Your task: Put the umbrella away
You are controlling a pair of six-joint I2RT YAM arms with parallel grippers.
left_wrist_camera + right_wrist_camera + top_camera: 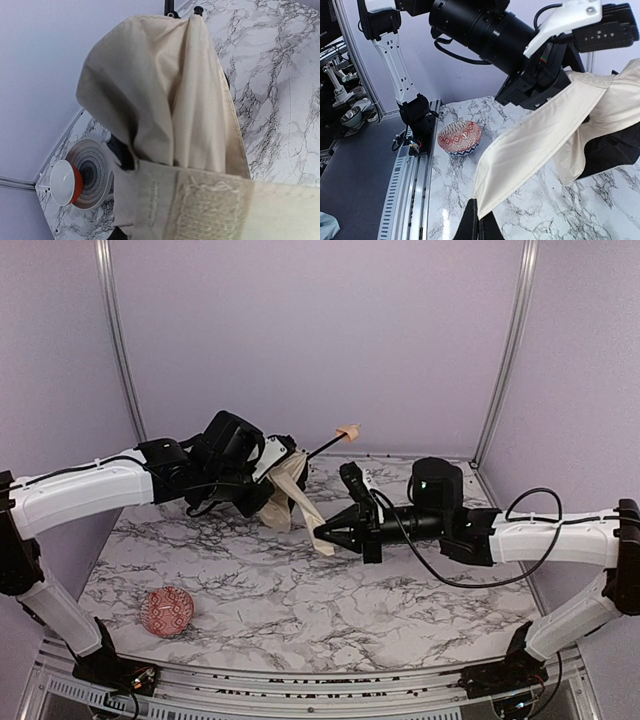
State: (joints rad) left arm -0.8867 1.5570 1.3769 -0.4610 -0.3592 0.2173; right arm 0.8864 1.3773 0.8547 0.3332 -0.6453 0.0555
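Top view: left gripper (262,475) clasps the umbrella (285,480) aloft, mid-table; right gripper (322,535) pinches its flap (308,515).
Left wrist: bunched canopy (165,100) fills our view; we'd hold firm.
Right wrist: jaws clenched on the flap tip; we'd wrap it taut.

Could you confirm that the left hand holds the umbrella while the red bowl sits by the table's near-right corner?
Not quite: the top external view shows the red bowl by the table's near-left corner. The left hand does hold the umbrella.
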